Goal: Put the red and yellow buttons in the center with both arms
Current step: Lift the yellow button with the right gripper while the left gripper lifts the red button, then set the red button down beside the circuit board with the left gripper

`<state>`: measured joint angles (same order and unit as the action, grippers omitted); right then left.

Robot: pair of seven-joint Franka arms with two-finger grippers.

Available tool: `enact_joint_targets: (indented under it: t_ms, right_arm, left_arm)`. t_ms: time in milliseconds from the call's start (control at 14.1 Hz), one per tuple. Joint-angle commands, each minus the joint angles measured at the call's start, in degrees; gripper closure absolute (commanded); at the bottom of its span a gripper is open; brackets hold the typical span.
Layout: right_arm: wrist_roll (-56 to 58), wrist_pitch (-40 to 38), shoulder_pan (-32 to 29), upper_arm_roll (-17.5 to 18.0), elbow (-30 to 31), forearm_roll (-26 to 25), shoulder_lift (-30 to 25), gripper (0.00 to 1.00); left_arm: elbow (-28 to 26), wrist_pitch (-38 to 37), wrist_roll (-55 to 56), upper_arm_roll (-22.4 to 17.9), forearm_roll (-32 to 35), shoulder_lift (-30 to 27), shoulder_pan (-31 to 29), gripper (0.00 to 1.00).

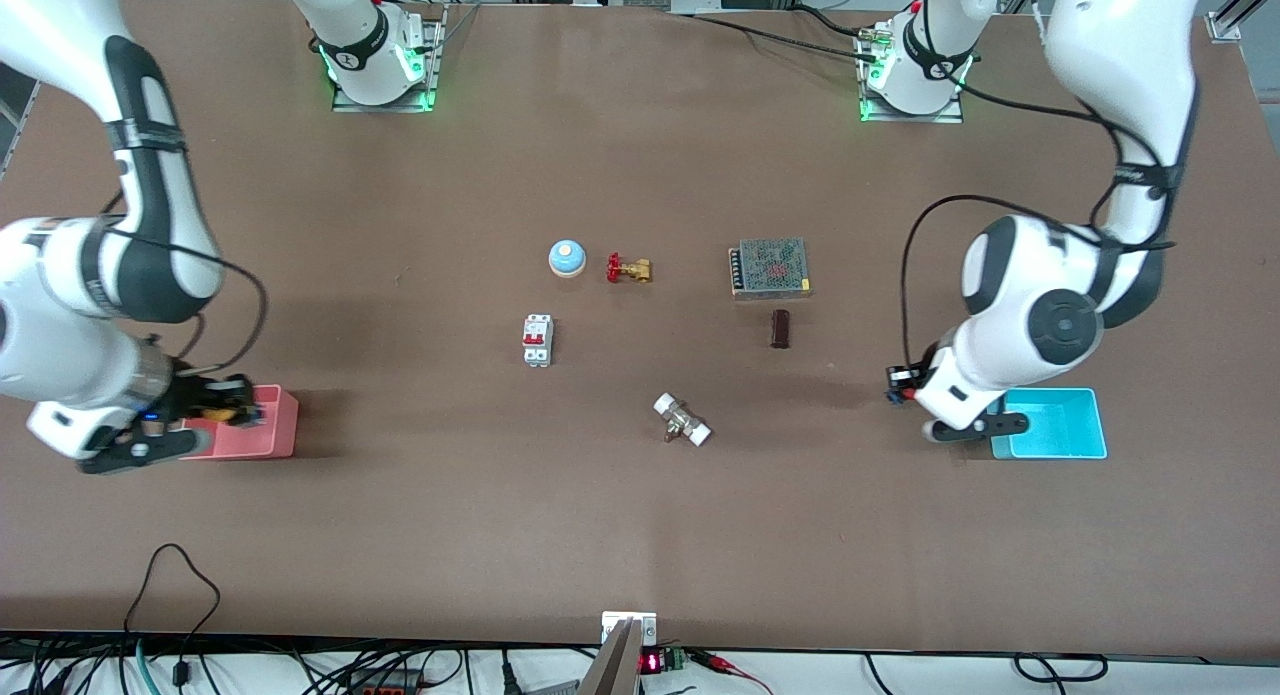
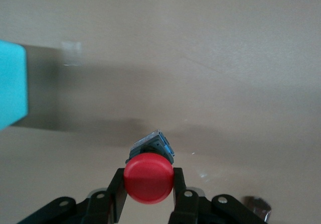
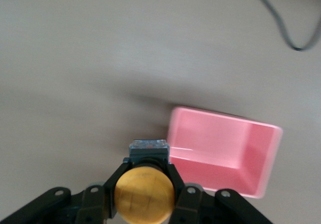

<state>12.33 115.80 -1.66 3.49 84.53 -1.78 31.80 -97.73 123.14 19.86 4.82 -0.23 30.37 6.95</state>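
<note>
- From my remote seat, I saw the left gripper (image 2: 149,196) pinching the red button (image 2: 149,178) by its sides, one finger pressed against each edge of the round cap, the dark base pointing down toward the bare tabletop (image 2: 200,58).
- In the front view that left gripper (image 1: 905,385) hung in the air at the left arm's end of the table, just beside the blue bin (image 1: 1058,425), over the tabletop at the bin's edge; the red button itself was hardly visible there.
- A corner of the blue bin (image 2: 11,83) showed in the left wrist view, apart from the held button.
- The right gripper (image 3: 145,199) was clamped on the yellow button (image 3: 145,194), fingers tight on both sides of the yellow-orange cap, its dark base showing above the cap in that view.
- In the front view the right gripper (image 1: 215,405) sat over the edge of the pink bin (image 1: 270,425) at the right arm's end of the table, with the yellow button (image 1: 212,411) showing as a small yellow spot in it.
- The pink bin (image 3: 225,153) looked hollow and bare inside, just beside the held button in the right wrist view.
- Both buttons were up in the grippers, well apart from each other and from the middle of the table.
- Around the middle I saw a blue-and-white bell (image 1: 566,258), a brass valve (image 1: 629,269) beside it, a white breaker (image 1: 538,340), a metal power supply (image 1: 769,268), a small dark block (image 1: 780,329) and a white-capped fitting (image 1: 682,420).
</note>
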Motion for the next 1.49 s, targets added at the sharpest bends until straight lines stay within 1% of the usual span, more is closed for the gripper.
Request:
enact_joint_targets:
  t_ms: [0,212,283,425,496,566,637,708,850,991,1133,1204,1274,1345,1416]
  right_arm:
    - [-4.06,0.56,4.37,0.81,0.81,1.78,1.32,0.8]
    - [-12.21,3.72,10.87,0.81,0.9,1.69,3.87,0.8]
    - [-15.64,4.69,12.89,0.81,0.81,1.52,4.75,0.8]
    - [-20.14,6.27,15.28,0.72,0.81,1.34,6.34,0.8]
    - [-21.98,6.63,16.24,0.81,0.9,1.34,7.3,0.8]
    - [-23.13,6.72,17.3,0.73,0.81,1.25,8.27,0.8]
    - [-23.49,6.8,17.74,0.64,0.81,1.25,9.15,0.8]
    - [-23.5,7.07,18.1,0.64,0.81,1.34,9.85,0.8]
    - [-23.5,7.42,18.97,0.72,0.81,1.34,11.08,0.79]
    - [-23.5,7.42,19.33,0.72,0.81,1.6,11.44,0.79]
    - [-23.58,7.42,19.33,0.72,0.81,1.69,11.53,0.79]
    - [-23.58,7.42,19.33,0.72,0.81,1.6,11.53,0.74]
    - [-23.67,7.51,19.33,0.72,0.81,1.6,11.53,0.32]
    - [-24.72,7.51,19.42,0.72,0.81,1.69,11.27,0.0]
    - [-28.21,7.51,19.5,0.72,0.81,1.69,11.09,0.0]
  left_arm:
    - [0.25,3.33,4.82,-0.34,0.67,2.32,2.36,0.78]
    - [0.25,5.7,8.52,-0.34,0.67,3.99,3.94,0.78]
    - [0.25,6.23,9.14,-0.34,0.67,4.17,4.38,0.75]
    - [0.25,6.24,9.32,-0.34,0.67,4.43,4.56,0.56]
    - [0.34,6.24,9.32,-0.34,0.67,4.44,4.56,0.41]
    - [0.43,6.24,9.23,-0.34,0.67,4.26,4.48,0.3]
    - [0.78,6.06,9.15,-0.34,0.67,3.91,4.13,0.23]
    - [1.04,5.8,8.71,-0.43,0.67,3.47,3.78,0.19]
    - [1.31,5.62,8.18,-1.21,0.67,1.81,3.34,0.17]
    - [1.22,4.75,7.22,-1.22,0.85,-0.65,1.15,0.13]
    - [1.4,0.9,1.79,-1.22,0.76,-3.55,-1.05,0.07]
    - [1.31,-1.04,-0.33,-1.22,0.76,-4.78,-2.1,0.06]
    - [1.31,-2.88,-2.61,-1.22,0.76,-6.1,-2.99,0.04]
    - [1.31,-3.95,-4.72,-1.22,0.76,-7.16,-3.86,0.03]
    - [1.31,-5.09,-6.57,-1.13,0.76,-8.3,-4.92,0.01]
